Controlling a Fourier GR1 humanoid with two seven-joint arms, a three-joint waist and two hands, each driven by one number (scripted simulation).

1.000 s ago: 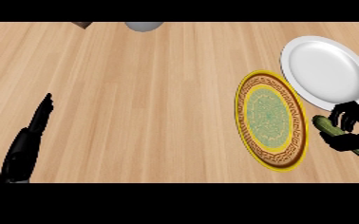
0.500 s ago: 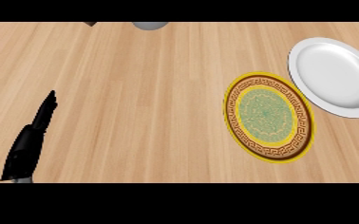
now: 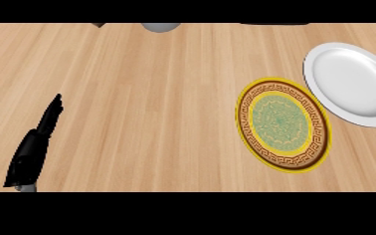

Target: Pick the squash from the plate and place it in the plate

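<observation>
I am seeing the right hand gone from the head view: a second ago it was showing at the lower right edge, curled round the green squash beside the patterned plate (image 3: 283,123), and half a second ago both had already slipped out of frame, as they are now. So I cannot say where the squash is sitting at this moment; neither plate is showing it, and my guess is that it is riding in the right hand outside the view. The plates are also drifting slightly rightward in the frame, so the head seems to be turning. The white plate (image 3: 345,82) is lying just beside the patterned one, its right side cut off by the frame. The left hand (image 3: 33,147) is resting at the lower left over the tabletop (image 3: 147,104), its fingers straight and holding nothing. Along the top edge a grey round object (image 3: 160,27) and a small dark corner (image 3: 98,25) are poking in, too cropped for me to identify.
</observation>
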